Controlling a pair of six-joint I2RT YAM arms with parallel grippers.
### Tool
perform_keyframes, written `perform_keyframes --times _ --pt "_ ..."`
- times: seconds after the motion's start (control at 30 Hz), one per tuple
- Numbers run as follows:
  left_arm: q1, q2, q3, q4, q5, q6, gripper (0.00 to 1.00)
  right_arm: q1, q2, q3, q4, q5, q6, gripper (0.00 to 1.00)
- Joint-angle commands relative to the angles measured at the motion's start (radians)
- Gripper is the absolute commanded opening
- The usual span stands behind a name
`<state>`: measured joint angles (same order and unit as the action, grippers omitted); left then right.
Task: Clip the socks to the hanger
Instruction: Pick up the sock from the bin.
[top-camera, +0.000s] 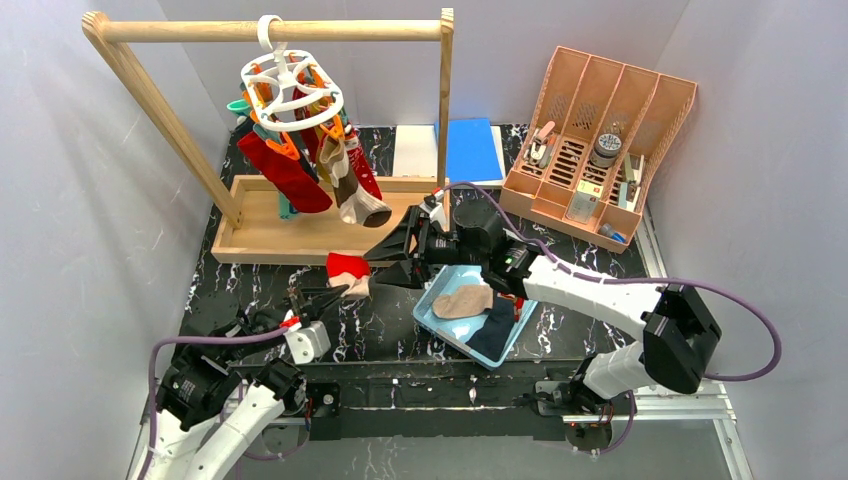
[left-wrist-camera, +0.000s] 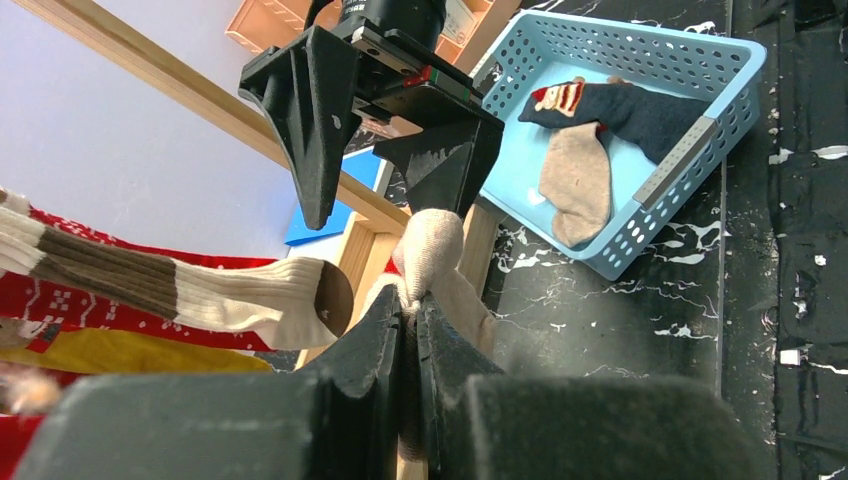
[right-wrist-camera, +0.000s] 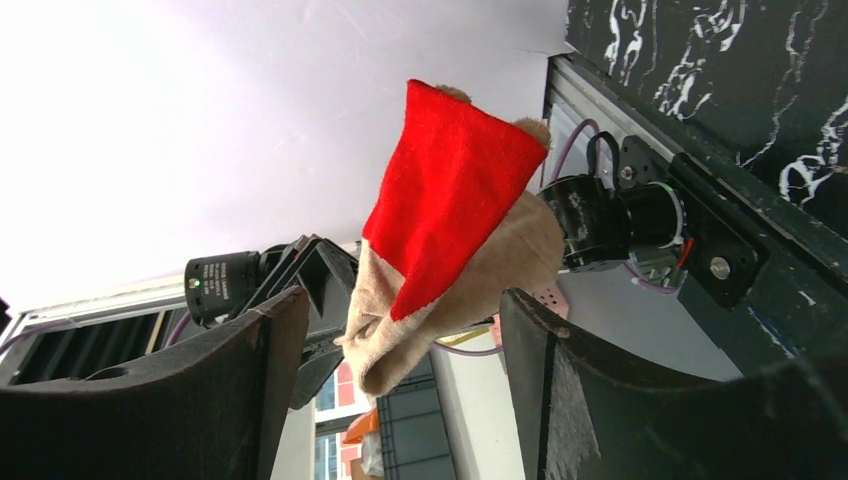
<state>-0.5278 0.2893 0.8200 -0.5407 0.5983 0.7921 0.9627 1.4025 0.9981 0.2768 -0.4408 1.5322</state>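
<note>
So the left gripper (left-wrist-camera: 408, 310) is pinching a red-and-beige sock (right-wrist-camera: 450, 210) up in the air, with the right gripper (right-wrist-camera: 400, 300) spread wide just at its edge. The basket (top-camera: 425, 312) holds a tan sock (top-camera: 462, 300) and a navy sock (top-camera: 495, 330). The hanger (top-camera: 290, 85) already carries several.

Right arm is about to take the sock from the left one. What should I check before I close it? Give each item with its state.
1. Left gripper shut on the red-and-beige sock: ok.
2. Right gripper open wide enough: ok.
3. Sock lined up between the right fingers: ok in the right wrist view.
4. Sock deep enough between them: cannot tell; the left wrist view shows one fingertip just at its top.
5. Hanger hooked on the wooden rail: ok.
6. An unused one among its clips: cannot tell.
</note>
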Motion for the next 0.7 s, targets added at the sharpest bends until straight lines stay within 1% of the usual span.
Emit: perform_keyframes --times 0.0,0.23,0.33,0.53,0.6,0.67 --pt "-0.009 0.017 0.037 0.022 0.011 -0.005 0.00 0.009 0.012 0.029 0.102 -0.032 0.042 0.77" --pt "-0.008 0.020 0.042 0.052 0.012 -0.022 0.00 0.027 0.072 0.082 0.132 -0.063 0.054 0.76" --pt "-0.008 0.021 0.044 0.054 0.017 -0.029 0.00 0.030 0.080 0.091 0.137 -0.049 0.054 0.72" --pt "-0.008 0.015 0.035 0.054 0.036 -0.050 0.00 0.030 0.085 0.099 0.134 0.005 0.019 0.53" --pt "-0.008 0.012 0.030 0.054 0.040 -0.059 0.00 0.029 0.082 0.106 0.133 0.022 -0.004 0.45" --pt "-0.008 0.009 0.026 0.054 0.042 -0.069 0.00 0.029 0.087 0.120 0.144 0.017 -0.026 0.33"
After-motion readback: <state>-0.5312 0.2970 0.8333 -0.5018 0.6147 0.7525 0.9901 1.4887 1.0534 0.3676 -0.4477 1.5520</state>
